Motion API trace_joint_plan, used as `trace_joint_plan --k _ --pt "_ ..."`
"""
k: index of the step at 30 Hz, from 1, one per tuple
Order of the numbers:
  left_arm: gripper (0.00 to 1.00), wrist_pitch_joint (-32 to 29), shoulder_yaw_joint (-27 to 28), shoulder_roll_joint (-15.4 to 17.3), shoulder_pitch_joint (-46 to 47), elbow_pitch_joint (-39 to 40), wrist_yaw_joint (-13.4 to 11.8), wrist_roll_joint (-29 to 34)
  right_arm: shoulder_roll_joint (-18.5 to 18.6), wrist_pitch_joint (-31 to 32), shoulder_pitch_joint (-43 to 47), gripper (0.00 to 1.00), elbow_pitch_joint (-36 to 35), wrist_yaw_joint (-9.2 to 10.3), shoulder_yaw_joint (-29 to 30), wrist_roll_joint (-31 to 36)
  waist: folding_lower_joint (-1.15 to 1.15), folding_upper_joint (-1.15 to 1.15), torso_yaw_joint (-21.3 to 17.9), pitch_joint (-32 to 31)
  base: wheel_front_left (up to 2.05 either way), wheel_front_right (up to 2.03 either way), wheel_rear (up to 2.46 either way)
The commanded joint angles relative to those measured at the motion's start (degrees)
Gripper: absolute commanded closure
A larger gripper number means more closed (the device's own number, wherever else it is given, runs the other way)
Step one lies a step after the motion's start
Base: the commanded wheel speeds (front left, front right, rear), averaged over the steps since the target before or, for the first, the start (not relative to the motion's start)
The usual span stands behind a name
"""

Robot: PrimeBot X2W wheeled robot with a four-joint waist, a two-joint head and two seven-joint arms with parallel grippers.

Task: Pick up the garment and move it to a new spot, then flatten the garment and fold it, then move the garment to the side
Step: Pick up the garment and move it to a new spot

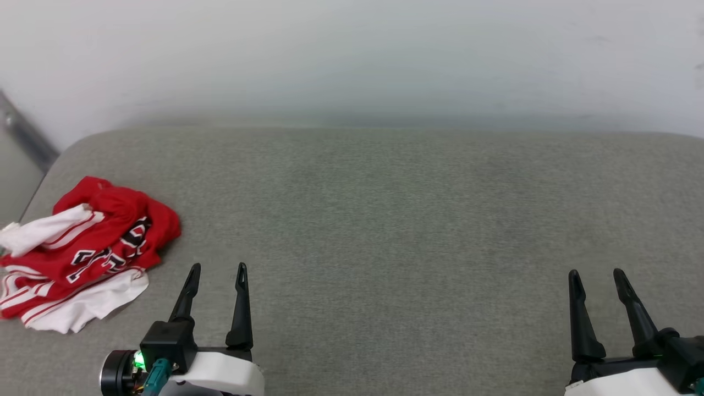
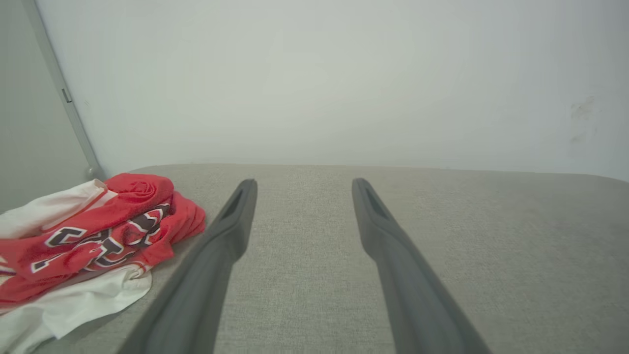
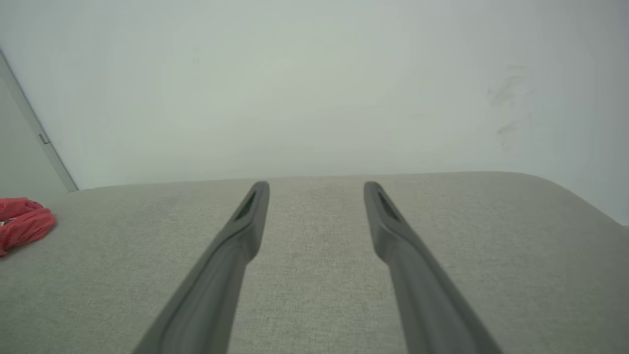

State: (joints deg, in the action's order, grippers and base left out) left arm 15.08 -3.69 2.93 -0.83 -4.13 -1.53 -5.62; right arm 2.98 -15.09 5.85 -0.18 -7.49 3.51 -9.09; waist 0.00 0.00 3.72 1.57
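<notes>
– Grippers first, since they sit nearest: how do they stand?

– The left gripper (image 1: 218, 267) is at the lower left of the head view and the right gripper (image 1: 596, 273) at the lower right, both pointing away from the robot. Each has its two dark fingers (image 2: 221, 246) spread wide, closed on nothing. In both wrist views plain grey fabric shows between them.

– Are they touching the surface?

– No. They are held well above the cushion (image 1: 385, 220), clear of it.

– And the shirt?

– The shirt (image 1: 104, 242) is a crumpled heap at the left end of the cushion. It lies near the left gripper, on that gripper's outer side, with a strip of cushion between them. It is well apart from the right gripper, whose wrist view catches a red edge of it at the far left.

– How does it lie?

– The red body is bunched on top. Black letters with white outlines are creased across the middle, too folded to read. A white sleeve with red stripes points toward the left edge, and more white cloth spills out on the near side.

– What lies beyond?

– The cushion runs on to a rounded back edge against a pale wall (image 1: 352, 55). At the far left a grey metal strip (image 1: 25, 135) slants up beside that wall.
</notes>
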Motion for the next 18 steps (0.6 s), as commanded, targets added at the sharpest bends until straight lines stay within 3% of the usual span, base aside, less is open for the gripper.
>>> trace_joint_plan --k 1,18 --pt "0.0 0.14 0.01 -0.04 0.64 0.03 -0.21 -0.31 -0.2 -0.12 0.24 0.0 -0.37 0.01 0.06 -0.1 0.0 0.0 1.57 0.27 0.0 0.0 0.0" --pt "0.0 0.14 1.54 -0.06 2.05 0.01 -1.65 -1.05 -0.19 -0.12 -0.46 0.0 -0.94 0.01 -0.69 2.2 0.0 0.0 18.53 2.25 0.0 0.0 0.0"
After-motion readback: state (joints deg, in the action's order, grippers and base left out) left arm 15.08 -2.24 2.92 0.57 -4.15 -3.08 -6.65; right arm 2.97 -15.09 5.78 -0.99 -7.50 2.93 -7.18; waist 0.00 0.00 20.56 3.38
